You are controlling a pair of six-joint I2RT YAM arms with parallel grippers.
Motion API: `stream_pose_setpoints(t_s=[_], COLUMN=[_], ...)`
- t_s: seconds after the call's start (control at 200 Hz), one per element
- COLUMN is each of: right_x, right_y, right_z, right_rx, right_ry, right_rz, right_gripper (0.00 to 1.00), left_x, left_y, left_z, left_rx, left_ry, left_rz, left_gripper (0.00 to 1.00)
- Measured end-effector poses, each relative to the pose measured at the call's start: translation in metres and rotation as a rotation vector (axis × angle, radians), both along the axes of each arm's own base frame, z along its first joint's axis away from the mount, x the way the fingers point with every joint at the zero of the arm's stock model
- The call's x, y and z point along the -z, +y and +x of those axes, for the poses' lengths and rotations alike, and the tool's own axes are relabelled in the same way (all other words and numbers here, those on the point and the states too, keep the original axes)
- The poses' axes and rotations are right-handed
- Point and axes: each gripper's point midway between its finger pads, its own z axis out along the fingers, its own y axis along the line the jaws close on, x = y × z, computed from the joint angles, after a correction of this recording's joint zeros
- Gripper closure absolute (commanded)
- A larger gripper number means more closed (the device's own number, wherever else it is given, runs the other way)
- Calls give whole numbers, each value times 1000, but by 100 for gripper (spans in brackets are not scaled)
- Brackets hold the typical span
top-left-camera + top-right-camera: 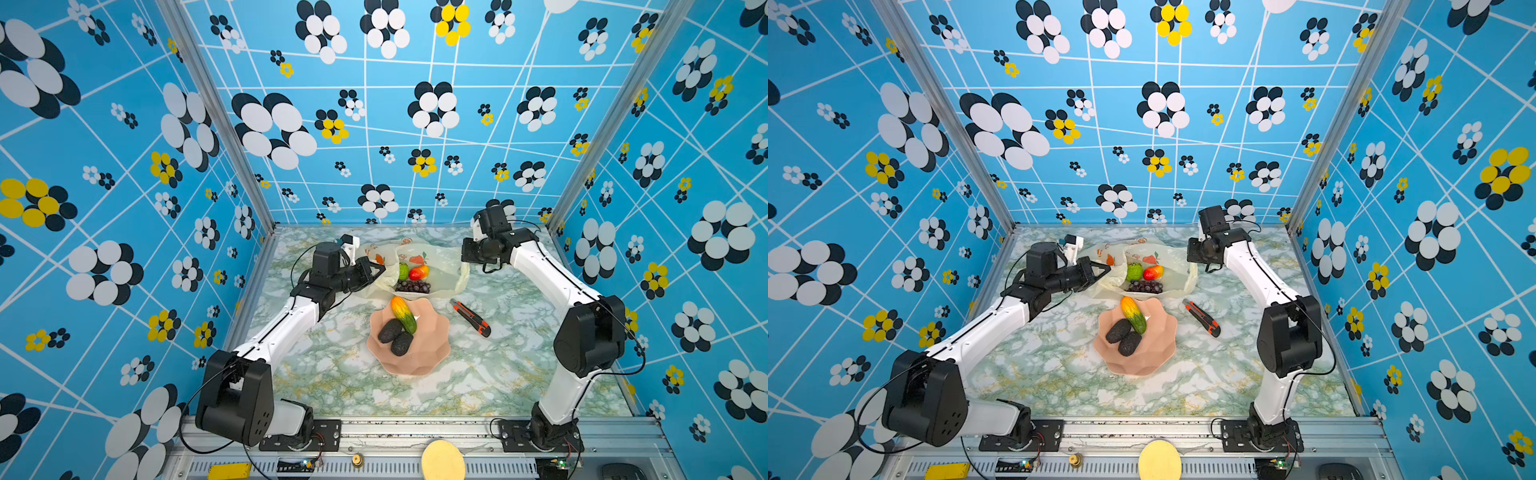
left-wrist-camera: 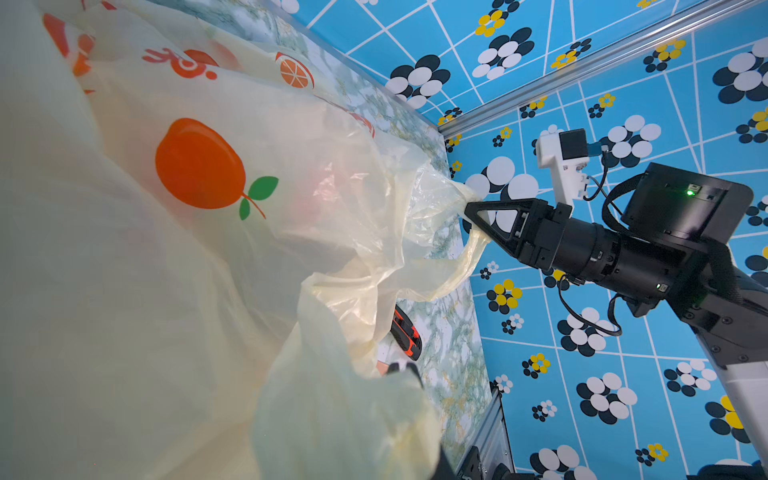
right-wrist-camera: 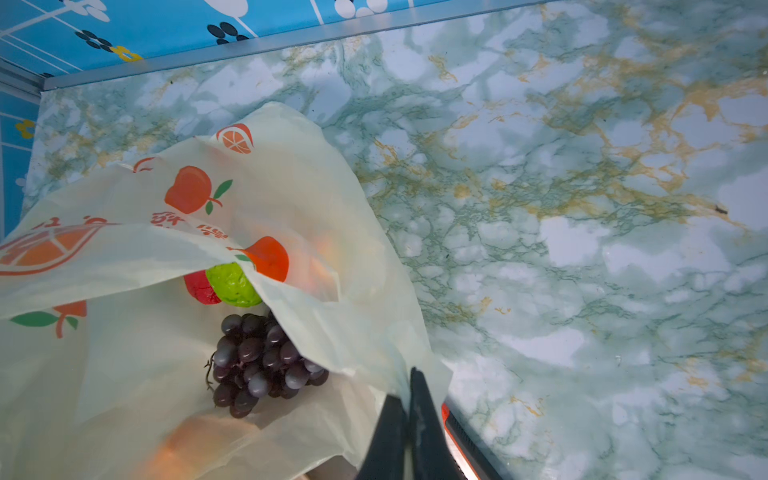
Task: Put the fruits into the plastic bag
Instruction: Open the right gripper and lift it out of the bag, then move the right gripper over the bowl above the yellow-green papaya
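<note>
The plastic bag (image 1: 440, 266) lies at the back of the table with its mouth held open. My left gripper (image 1: 380, 270) is shut on its left edge; the film drapes over the fingertips (image 2: 401, 368). My right gripper (image 1: 462, 264) is shut on the bag's right edge (image 3: 409, 386), and the left wrist view shows it pinching a handle loop (image 2: 469, 208). Inside the bag are a bumpy green ball (image 1: 403, 271), a red-yellow mango (image 1: 419, 272) and dark grapes (image 3: 259, 365). A yellow-green oblong (image 1: 404, 313) and two black ovals (image 1: 390, 330) lie in the pink dish (image 1: 432, 353).
A red-and-black utility knife (image 1: 471, 318) lies on the marble table to the right of the dish, just in front of the bag's right corner. Patterned blue walls close in the back and both sides.
</note>
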Motion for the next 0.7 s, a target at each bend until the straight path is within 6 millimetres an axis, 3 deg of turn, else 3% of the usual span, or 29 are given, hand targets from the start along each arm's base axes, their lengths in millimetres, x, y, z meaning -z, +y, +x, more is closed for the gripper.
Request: stream_pose_setpoints(t_s=[0.115, 0.235, 0.535, 0.635, 0.7], right_x=[-10, -32, -114, -126, -123], right_y=[2, 1, -13, 4, 30], right_z=[-2, -8, -58, -73, -87], right_rx=[1, -7, -6, -74, -170], right_ry=[-15, -58, -229, -231, -194], right_rz=[25, 34, 107, 177, 224], right_gripper=[60, 47, 40, 40, 40], left_x=[0, 0, 0, 0, 2], left_y=[0, -1, -2, -4, -4], left_z=[0, -1, -1, -2, -2], left_rx=[0, 3, 5, 9, 11], left_ry=[0, 0, 1, 1, 5], left_rz=[0, 0, 0, 0, 1], left_gripper=[100, 100, 100, 100, 100])
